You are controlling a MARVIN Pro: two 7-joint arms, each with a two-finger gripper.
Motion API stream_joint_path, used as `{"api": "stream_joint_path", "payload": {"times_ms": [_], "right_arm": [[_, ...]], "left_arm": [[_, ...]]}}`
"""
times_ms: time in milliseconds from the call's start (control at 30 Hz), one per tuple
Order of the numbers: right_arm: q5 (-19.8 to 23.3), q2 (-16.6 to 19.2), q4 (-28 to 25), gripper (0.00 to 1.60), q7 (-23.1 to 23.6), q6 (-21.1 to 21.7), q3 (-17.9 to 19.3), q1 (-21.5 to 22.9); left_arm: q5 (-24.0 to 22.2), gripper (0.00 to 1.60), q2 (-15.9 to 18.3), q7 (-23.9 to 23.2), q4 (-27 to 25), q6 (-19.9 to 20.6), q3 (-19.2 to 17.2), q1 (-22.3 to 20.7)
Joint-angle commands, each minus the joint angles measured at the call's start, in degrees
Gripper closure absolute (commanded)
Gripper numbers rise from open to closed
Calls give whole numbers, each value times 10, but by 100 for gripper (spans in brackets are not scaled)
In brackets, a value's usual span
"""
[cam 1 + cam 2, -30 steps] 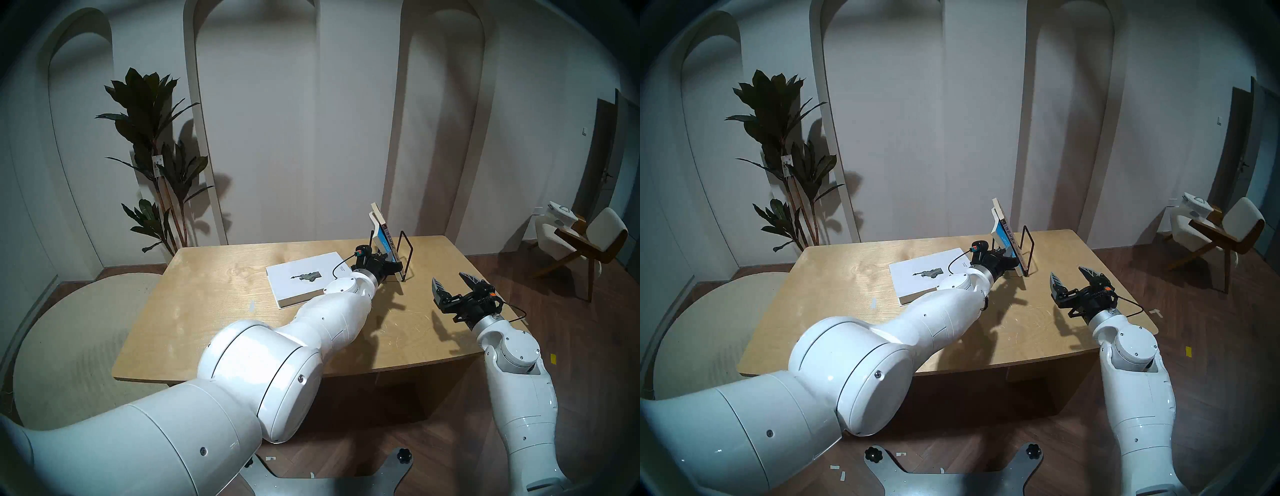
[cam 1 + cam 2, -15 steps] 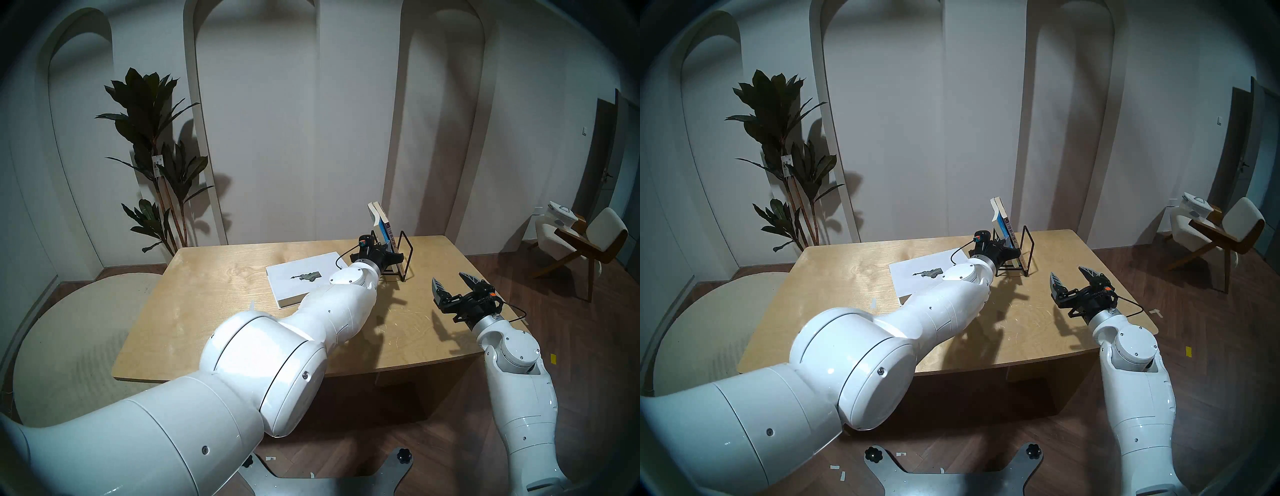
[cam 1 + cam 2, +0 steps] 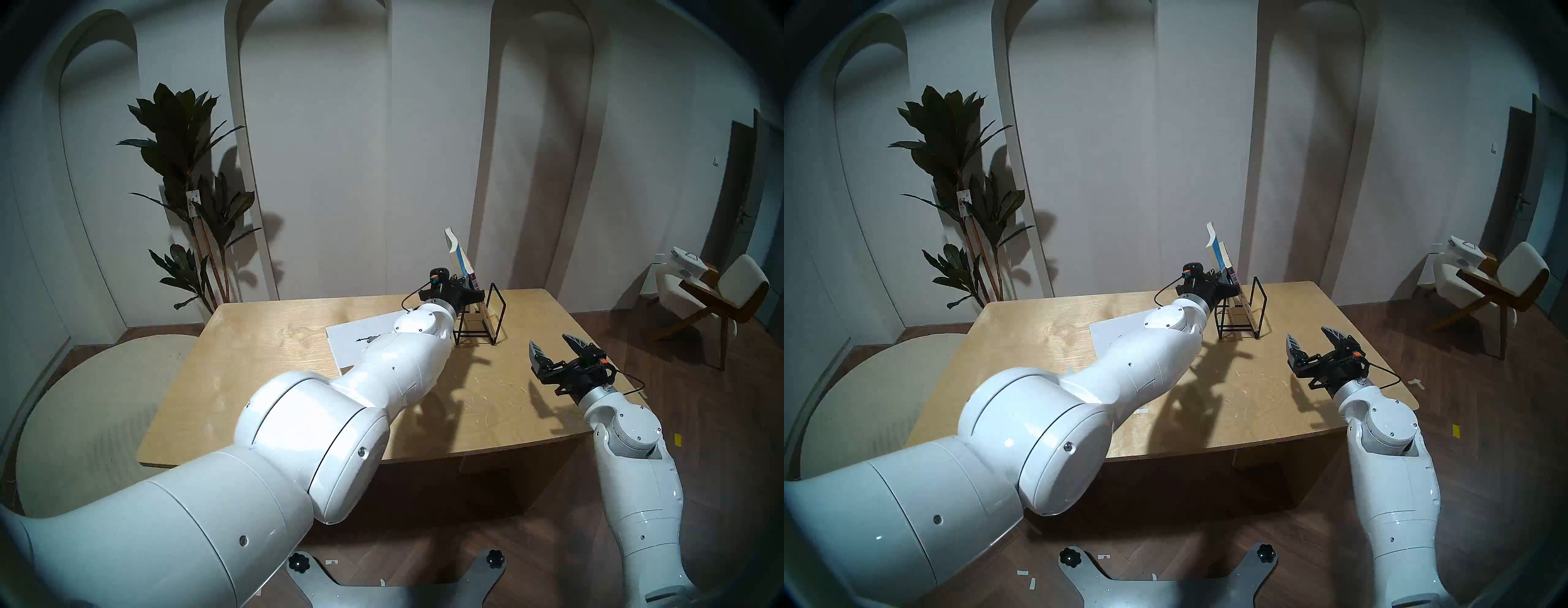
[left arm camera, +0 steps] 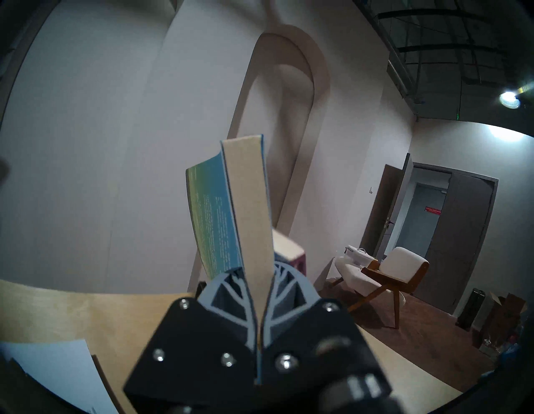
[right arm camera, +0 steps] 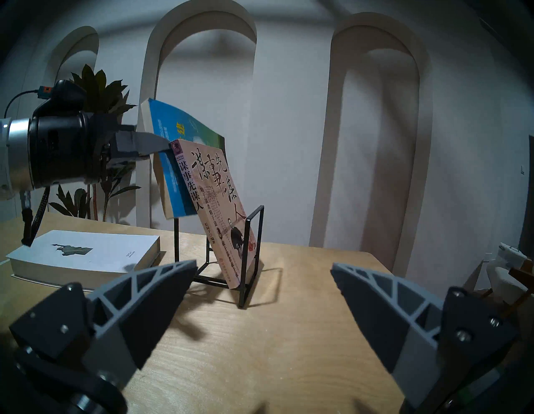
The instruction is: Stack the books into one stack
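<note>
The large thick white hardcover book [image 5: 86, 254] carries a small dark grey-green figure on its cover. The blue-green paperback book [image 5: 173, 150] fades from bright blue to green, with cream page edges. The beige-pink paperback book [image 5: 219, 202] bears big black calligraphy. The thin wire rack [image 5: 251, 254] is black, on a pale wood-grain table [image 5: 289, 332].

Left arm [image 3: 271, 429]: glossy white rounded shells, small dark screws along the seams, silver collar at the wrist. Right arm [image 3: 632, 467]: same white casing, round joint cap ringed with screws. Left gripper [image 4: 261, 292]: black bracket plates with bright screw heads, grey ribbed fingers. Right gripper [image 3: 553, 350]: matching grey lattice fingers [image 5: 150, 292] on black mounts. Each wrist carries a thin black cable, apparently with an orange plug.
</note>
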Motion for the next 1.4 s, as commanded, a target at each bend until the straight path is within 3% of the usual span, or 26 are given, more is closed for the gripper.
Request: {"api": "stream_joint_path", "payload": {"times_ms": [0, 500, 967, 1367], "right_arm": [[1, 0, -10, 0, -1, -4, 1, 6], [2, 1, -8, 0, 0, -4, 0, 7], [2, 2, -7, 0, 0, -4, -1, 7], [2, 3, -3, 0, 0, -3, -1, 8]], "left_arm": [[17, 160, 31, -39, -61, -50, 13, -29], [16, 160, 113, -58, -142, -84, -7, -12], [-17, 160, 202, -68, -171, -12, -61, 37], [-81, 160, 189, -121, -201, 78, -93, 114]]}}
